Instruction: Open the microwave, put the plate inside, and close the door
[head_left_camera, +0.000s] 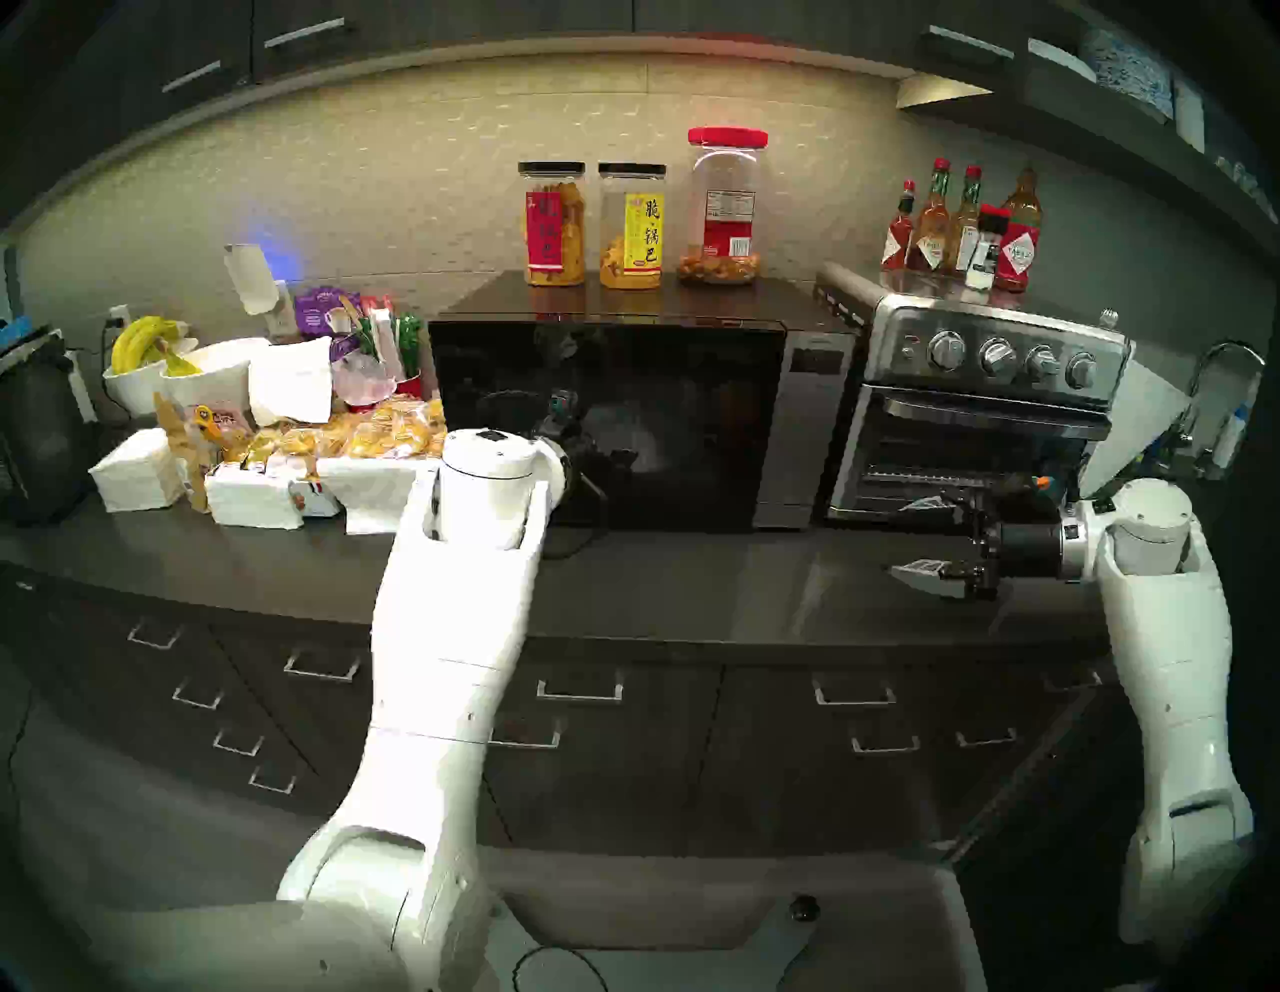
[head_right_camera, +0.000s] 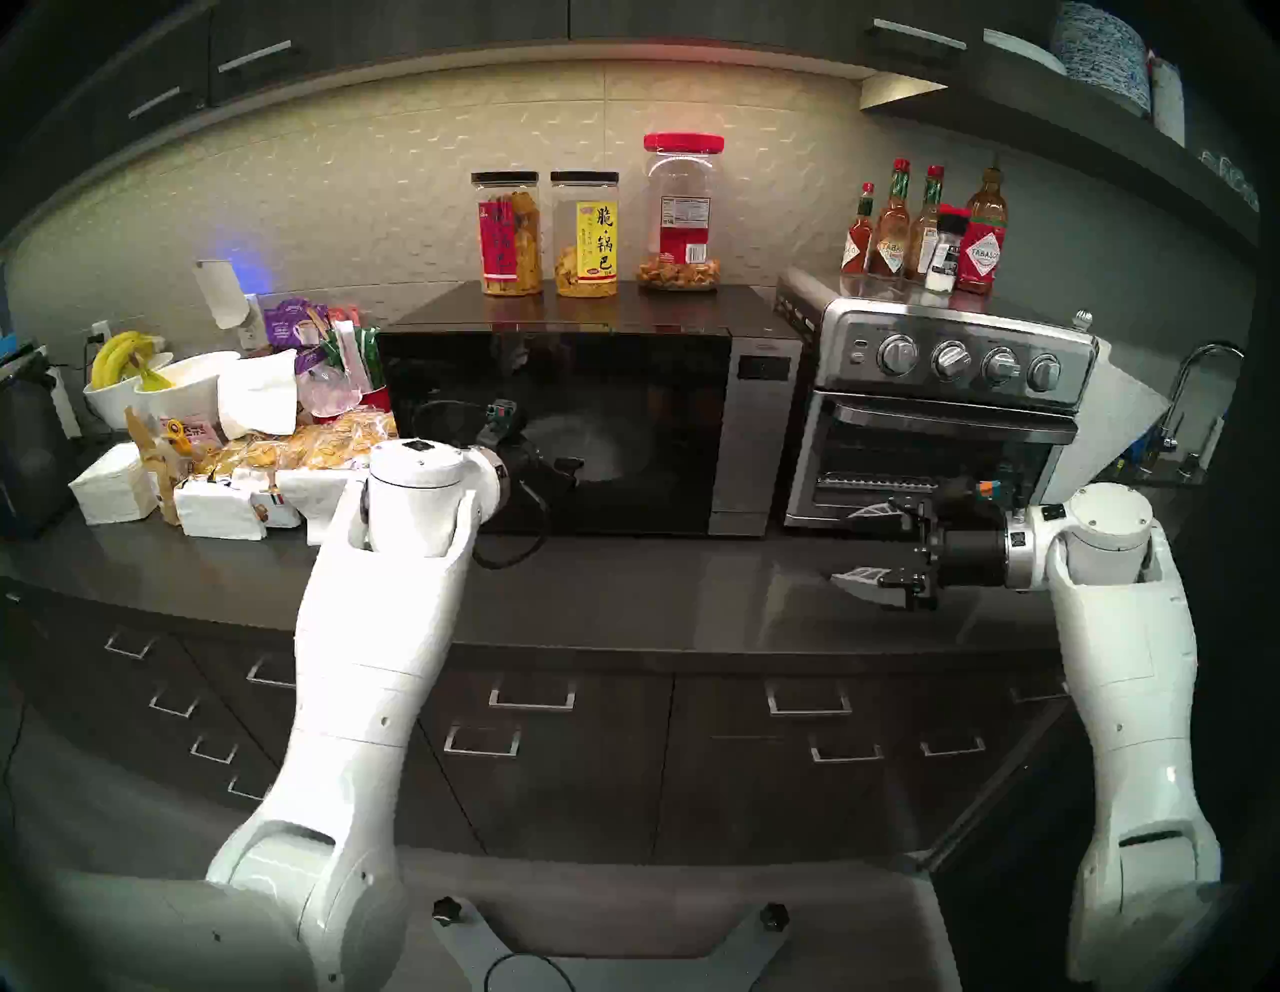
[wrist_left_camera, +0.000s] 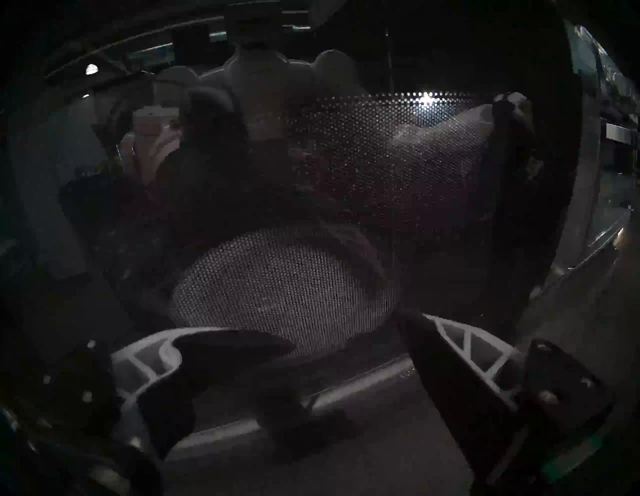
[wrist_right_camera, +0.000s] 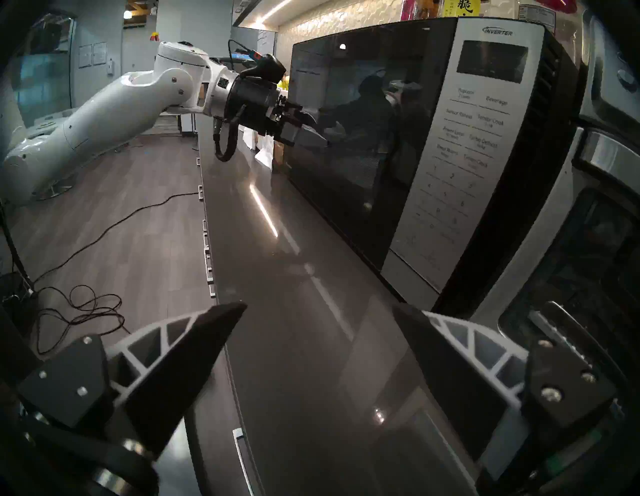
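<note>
The Panasonic microwave (head_left_camera: 623, 422) sits shut, its black glass door (wrist_right_camera: 353, 138) flush. Through the door's mesh, ahead of the left gripper (wrist_left_camera: 346, 332), a pale round plate (wrist_left_camera: 284, 291) shows dimly inside. That gripper's jaws stand apart, tips at the glass; contact is unclear. The right gripper (wrist_right_camera: 318, 311) hangs wide open, empty, with the keypad (wrist_right_camera: 464, 145) beyond its jaws.

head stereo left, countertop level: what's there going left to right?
bowl of bananas → snack packets → left gripper in front of the door → keypad panel → toaster oven → right gripper
</note>
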